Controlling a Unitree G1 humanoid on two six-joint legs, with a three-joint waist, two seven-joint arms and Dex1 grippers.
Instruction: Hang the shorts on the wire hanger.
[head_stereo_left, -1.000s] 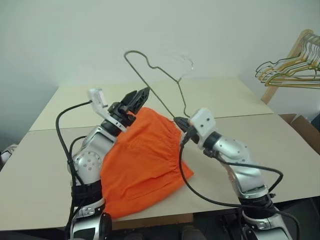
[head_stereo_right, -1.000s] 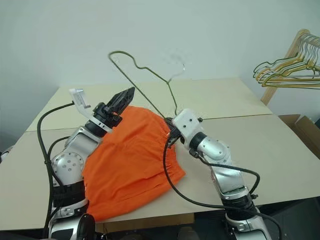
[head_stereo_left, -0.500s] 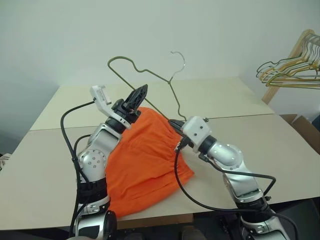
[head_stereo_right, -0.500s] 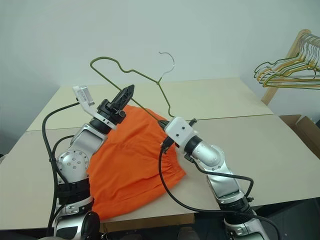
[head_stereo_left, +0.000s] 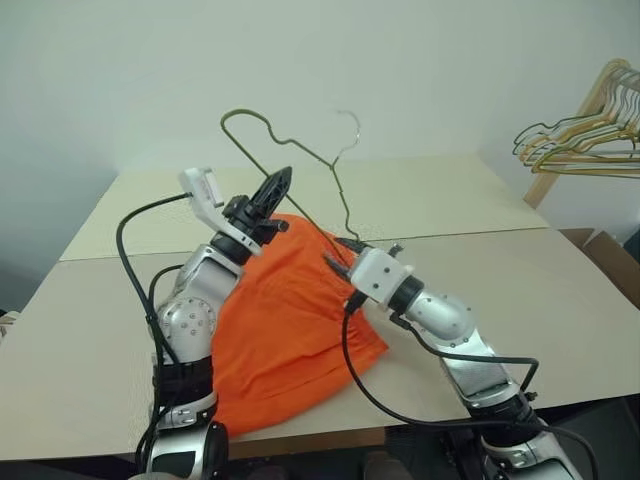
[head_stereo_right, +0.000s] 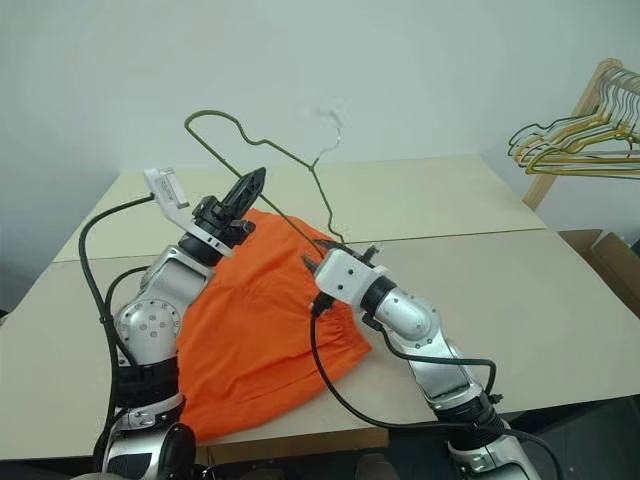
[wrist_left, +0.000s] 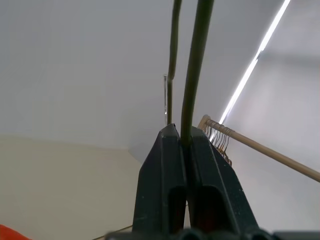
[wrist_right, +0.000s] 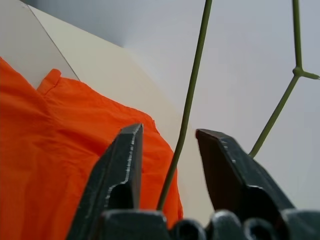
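Two claws meet the wire hanger (head_stereo_left: 300, 160) above the table (head_stereo_left: 480, 215): left gripper (wrist_left: 181, 137) clamped on its wire, right gripper (wrist_right: 167, 137) parted around the same strand farther along. Orange shorts (head_stereo_left: 285, 320) lie beneath them, partly hidden by both arms.

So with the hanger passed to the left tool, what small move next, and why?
Probably draw the right tool back off the hanger: it stands open with the wire loose between its fingers, while the left tool is shut on the wire. Then it can grip the hanger again.
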